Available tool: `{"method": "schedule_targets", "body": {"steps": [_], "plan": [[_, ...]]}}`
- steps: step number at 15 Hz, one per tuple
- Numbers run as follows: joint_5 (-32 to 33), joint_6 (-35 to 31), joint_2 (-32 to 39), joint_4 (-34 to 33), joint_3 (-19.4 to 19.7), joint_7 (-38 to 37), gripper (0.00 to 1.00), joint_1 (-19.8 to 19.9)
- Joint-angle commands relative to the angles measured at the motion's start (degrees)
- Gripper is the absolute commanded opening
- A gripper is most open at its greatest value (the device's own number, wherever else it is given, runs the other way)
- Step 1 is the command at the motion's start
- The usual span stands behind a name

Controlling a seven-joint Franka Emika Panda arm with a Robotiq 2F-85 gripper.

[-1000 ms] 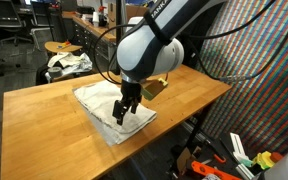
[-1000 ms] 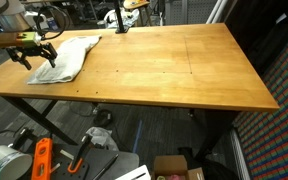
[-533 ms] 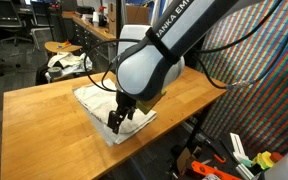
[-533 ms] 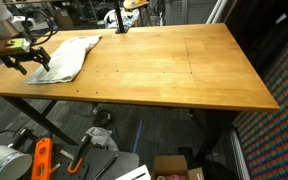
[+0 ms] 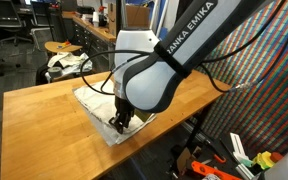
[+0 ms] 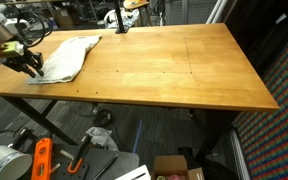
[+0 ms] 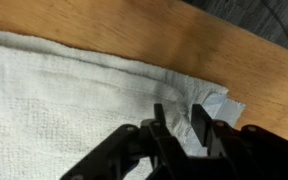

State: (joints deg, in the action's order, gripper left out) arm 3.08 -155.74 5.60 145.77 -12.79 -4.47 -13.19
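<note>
Arm's bulk hides much of your towel (image 5: 92, 98) at the table (image 5: 39, 115) edge. Gripper (image 7: 181, 122) jaws are half-narrowed astride its corner fold; can't tell if you've pinched it. 1 s ago: jaws wide, higher.

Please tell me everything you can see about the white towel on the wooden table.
The towel is white, of a woven, textured cloth. It lies flat near one end of the wooden table, close to its edge. One corner is folded and wrinkled. The pincer stands on that corner, its fingers on either side of a fold; whether they grip it is unclear.
</note>
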Motion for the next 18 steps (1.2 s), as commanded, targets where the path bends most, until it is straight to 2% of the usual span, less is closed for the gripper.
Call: {"method": "schedule_targets", "body": {"steps": [1, 4, 8, 18], "plan": [[2.7, 2.7, -1.4, 0.0, 0.4, -2.4, 0.06, -0.6], [2.0, 7.8, -1.5, -1.1, 0.1, -1.2, 0.02, -0.4], [0.2, 14.3, -2.9, -2.3, -0.4, 1.0, 0.07, -0.2], [-11.9, 10.6, -5.9, -1.5, -2.3, 6.5, 0.06, -0.9]]}}
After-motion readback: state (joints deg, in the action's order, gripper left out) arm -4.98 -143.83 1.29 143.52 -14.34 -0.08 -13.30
